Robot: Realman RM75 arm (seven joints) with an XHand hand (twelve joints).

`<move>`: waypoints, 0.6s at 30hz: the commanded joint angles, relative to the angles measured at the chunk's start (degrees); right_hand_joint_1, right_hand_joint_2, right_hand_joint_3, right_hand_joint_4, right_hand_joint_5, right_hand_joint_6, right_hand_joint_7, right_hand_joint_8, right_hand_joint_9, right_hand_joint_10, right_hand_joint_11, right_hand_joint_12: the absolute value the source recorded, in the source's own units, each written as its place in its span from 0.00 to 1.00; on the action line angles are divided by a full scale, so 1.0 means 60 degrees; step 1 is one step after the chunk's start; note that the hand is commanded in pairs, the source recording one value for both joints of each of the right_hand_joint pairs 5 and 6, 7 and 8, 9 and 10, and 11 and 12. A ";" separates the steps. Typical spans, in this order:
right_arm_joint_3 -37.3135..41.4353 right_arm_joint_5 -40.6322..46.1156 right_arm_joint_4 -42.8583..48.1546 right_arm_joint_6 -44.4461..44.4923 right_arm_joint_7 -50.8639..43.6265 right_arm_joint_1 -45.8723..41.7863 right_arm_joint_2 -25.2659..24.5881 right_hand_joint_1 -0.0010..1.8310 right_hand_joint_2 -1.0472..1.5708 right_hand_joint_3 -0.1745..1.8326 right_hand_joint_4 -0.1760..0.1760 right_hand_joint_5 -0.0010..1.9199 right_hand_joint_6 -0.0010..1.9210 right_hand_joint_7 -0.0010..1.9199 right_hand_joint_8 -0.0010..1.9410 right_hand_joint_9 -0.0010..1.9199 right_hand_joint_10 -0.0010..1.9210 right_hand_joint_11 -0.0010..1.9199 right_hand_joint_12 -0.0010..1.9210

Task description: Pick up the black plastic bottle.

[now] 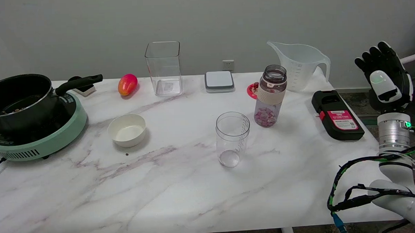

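Black-and-white robot hand (385,76), silver wrist, white arm wrapped in black cables.

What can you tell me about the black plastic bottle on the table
The black plastic bottle is flat and rectangular, lying on its side near the table's right edge, with a pink-red label facing up and a small red tab on its left side. Nothing touches it but the tabletop; the right hand is raised beyond it.

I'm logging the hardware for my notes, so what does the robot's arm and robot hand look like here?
The right robot hand is black-fingered with white panels on its back. Below it sits a silver metal wrist cylinder with a small green light. The arm is white with black bands, and loose black and green cables run along it.
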 commanded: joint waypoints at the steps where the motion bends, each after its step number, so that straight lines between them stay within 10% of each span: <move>1: -0.0268 -0.0052 -0.0122 -0.0282 0.0405 0.0074 0.0027 0.64 0.28 0.60 0.50 0.26 0.26 0.27 0.26 0.29 0.29 0.33 0.33; 18: -0.0659 -0.1704 -0.0282 -0.0563 0.1271 0.0185 -0.0013 0.65 0.20 0.67 0.50 0.15 0.15 0.24 0.24 0.27 0.27 0.30 0.30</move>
